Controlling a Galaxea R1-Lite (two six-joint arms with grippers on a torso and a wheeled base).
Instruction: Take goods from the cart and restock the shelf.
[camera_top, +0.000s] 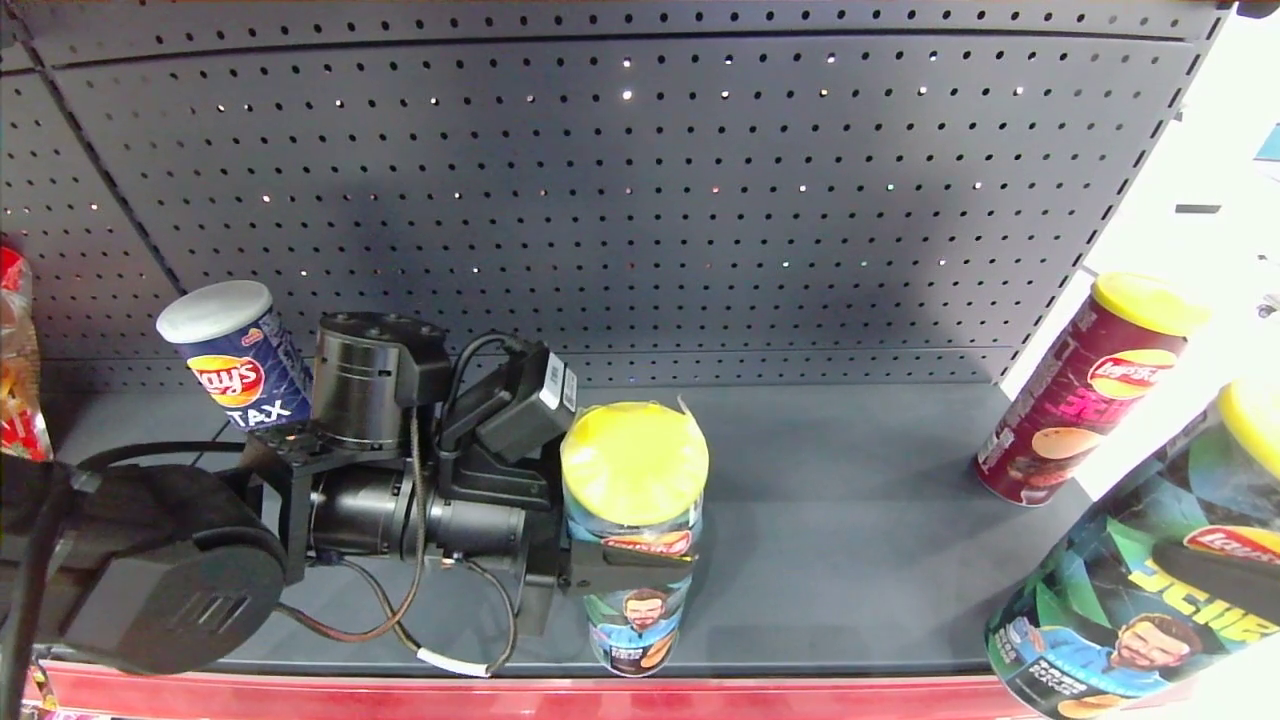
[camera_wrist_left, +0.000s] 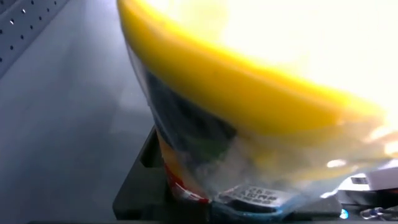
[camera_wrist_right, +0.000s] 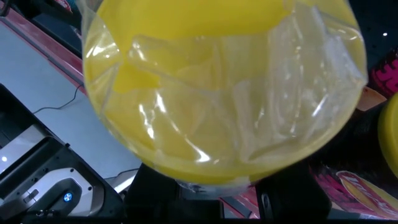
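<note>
Chip can (camera_top: 640, 625) with the yellow lid stands upright near the front lip of the shelf deck (camera_top: 850, 540), long axis vertical; whether its base touches the deck I cannot tell. The left gripper (camera_top: 632, 567) is clamped round its middle, reaching in level from the robot's left, so letting go should mean backing out leftward, clear of the blue can (camera_top: 240, 370) behind the arm. The right gripper (camera_top: 1220, 580) grips a second can (camera_top: 1110, 620), tilted, off the shelf's right front, near the maroon can (camera_top: 1080, 400).
</note>
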